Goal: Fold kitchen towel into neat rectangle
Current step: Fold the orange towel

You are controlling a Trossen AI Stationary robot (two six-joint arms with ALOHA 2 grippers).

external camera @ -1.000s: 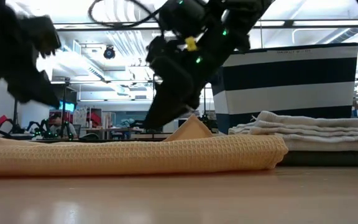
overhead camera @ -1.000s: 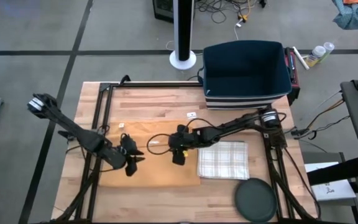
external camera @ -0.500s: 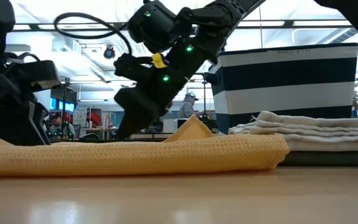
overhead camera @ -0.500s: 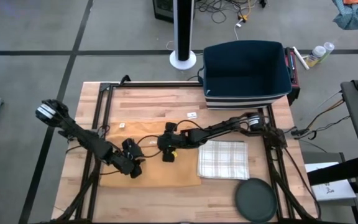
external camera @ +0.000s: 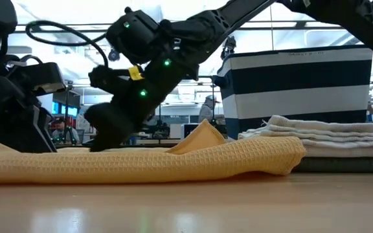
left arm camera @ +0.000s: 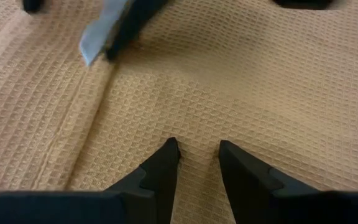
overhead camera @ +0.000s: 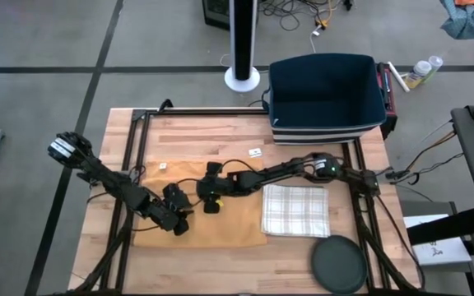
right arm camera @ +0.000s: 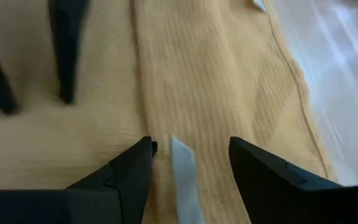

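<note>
A yellow waffle kitchen towel [overhead camera: 229, 226] lies folded over on the wooden table [overhead camera: 188, 136]. In the low view one fold stands up as a small peak [external camera: 203, 134]. My left gripper [overhead camera: 178, 224] is down on the towel's left part, its fingers a narrow gap apart [left arm camera: 197, 149]. My right gripper [overhead camera: 210, 204] hovers low over the towel's middle, half open [right arm camera: 188, 149]. A pale label [right arm camera: 182, 167] lies between its fingers, beside a lengthwise hem. My left gripper sets both fingertips [left arm camera: 168, 149] on the towel's top layer [left arm camera: 197, 134], slanting down from the table's left. The cloth between them lies flat on the table and is not gathered. Whether my right gripper's fingertips [external camera: 102, 141] touch the towel, I cannot tell.
A folded checked towel [overhead camera: 296, 211] lies right of the yellow one. A dark round disc [overhead camera: 336, 265] sits at the near right corner. A navy striped basket [overhead camera: 326, 99] stands at the far right. Bare wood lies along the far edge.
My right gripper has swept across the towel toward the table's left edge, sinking lower and rolling as it went, its fingers staying apart. My left gripper dropped onto the towel, then held still. The towel has stayed in place.
</note>
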